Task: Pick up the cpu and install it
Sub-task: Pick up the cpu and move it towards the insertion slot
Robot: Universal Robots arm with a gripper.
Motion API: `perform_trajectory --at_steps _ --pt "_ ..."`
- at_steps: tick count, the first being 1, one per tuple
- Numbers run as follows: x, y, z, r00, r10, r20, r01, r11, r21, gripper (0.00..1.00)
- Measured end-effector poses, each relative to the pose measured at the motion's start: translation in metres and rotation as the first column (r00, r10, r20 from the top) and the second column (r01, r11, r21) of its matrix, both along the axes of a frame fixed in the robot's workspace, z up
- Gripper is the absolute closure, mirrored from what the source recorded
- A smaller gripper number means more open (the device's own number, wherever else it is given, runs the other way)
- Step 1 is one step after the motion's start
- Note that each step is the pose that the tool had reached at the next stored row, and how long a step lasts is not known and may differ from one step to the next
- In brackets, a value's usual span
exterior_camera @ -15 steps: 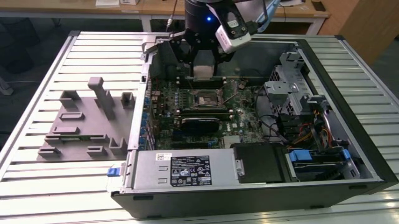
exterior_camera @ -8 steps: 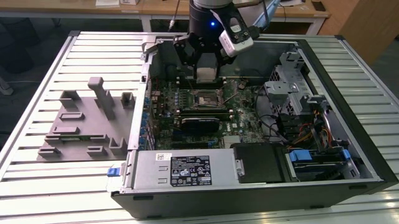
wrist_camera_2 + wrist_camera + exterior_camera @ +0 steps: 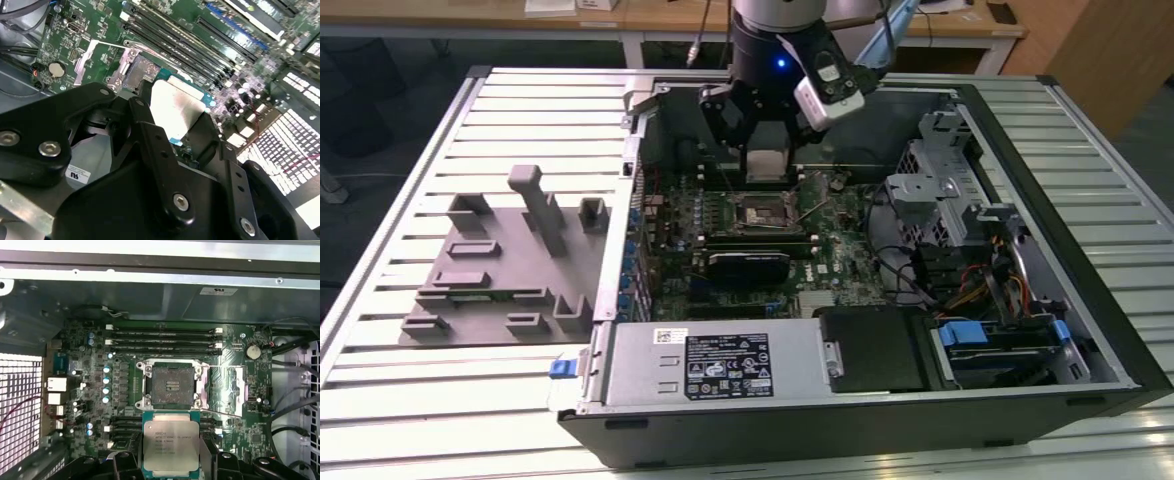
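Starting at the exterior view's left, 1 grey moulded plastic fixture tray [image 3: 494, 270] sits on the pale slatted metal worktop [image 3: 520, 90]. I cannot pick out any chip in its recesses from here.

Beside it stands 1 open black computer case [image 3: 854, 420], with 1 green motherboard [image 3: 720, 250] lying flat inside. My black 2-fingered tool [image 3: 766, 160] hangs over the board's far half, clamped on the cpu [image 3: 766, 168], a small flat square chip with a pale silver metal top and a thin green rim.

In the first wrist view, the cpu [image 3: 171, 447] is level and lid up, just short of the 1 empty square socket [image 3: 171, 385]. It is not seated. The socket's metal load plate [image 3: 226, 385] is swung open to one side.

In the second wrist view, the fingers [image 3: 145, 130] press on 2 opposite edges of the cpu [image 3: 175, 112], leaving the lid bare.

I judge this chip light, thin and stiff, so it needs little force. The smooth lid would slide under a pinch from above, and the underside contacts and socket pins are fragile. The side edges are therefore the right place to hold.

I count 1 cpu, 1 socket and 1 round coin cell [image 3: 252, 351]. There seem to be 4 long memory slots [image 3: 162, 337] beyond the socket, though the rows blur together.
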State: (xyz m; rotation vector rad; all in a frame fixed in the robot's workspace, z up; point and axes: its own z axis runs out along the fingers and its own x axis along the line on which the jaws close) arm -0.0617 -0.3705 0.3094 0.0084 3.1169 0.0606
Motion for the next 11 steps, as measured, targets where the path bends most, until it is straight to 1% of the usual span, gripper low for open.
perform_trajectory --at_steps 11 --pt "0.007 0.0094 -0.0199 1.0 0.0 -0.0001 0.0 1.0 -0.0001 0.46"
